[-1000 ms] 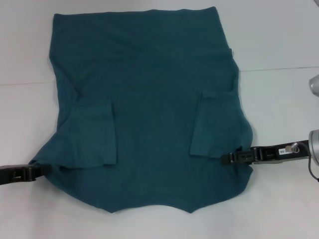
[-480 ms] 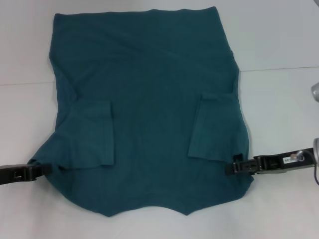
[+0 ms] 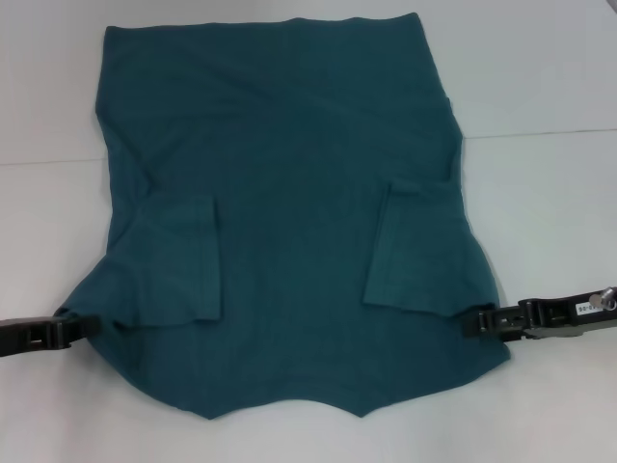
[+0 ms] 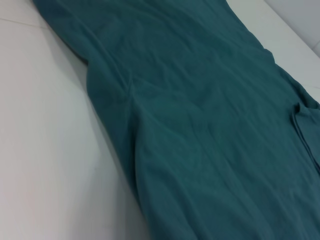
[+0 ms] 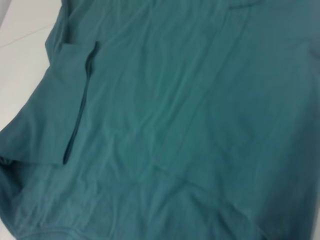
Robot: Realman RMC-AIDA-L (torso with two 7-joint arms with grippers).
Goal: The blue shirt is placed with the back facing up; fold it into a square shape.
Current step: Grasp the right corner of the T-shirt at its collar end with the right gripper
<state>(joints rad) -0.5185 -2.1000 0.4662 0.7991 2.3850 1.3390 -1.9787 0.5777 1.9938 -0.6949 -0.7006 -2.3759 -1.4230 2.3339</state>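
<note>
Since the earlier frames, the right gripper [image 3: 479,323] has moved toward the right edge of the head view and a little lower, and the shirt [image 3: 289,212] corner beside it has stretched out with it; the left gripper [image 3: 79,331] has stayed at its place.

At the lower left of the head view, the left gripper comes in from the frame edge, low and level, and its tip touches the shirt's lower left corner. Cloth is bunched at the tip, so it seems clenched on the shirt edge.

The shirt fills the middle of the head view, from the top down almost to the bottom edge. It lies flat with its plain side up. Both sleeves are folded inward on the body, one left of centre and one right of centre. The collar edge with its shallow curve is at the bottom centre.

At the lower right, the right gripper lies level, and its tip meets the shirt's lower right corner. It is open, not clenched on the cloth.

The table [image 3: 540,222] is white and plain. A thin seam line crosses it behind the shirt, visible at the left and the right.

Both wrist views show only teal cloth with soft wrinkles and some white table at one side.
</note>
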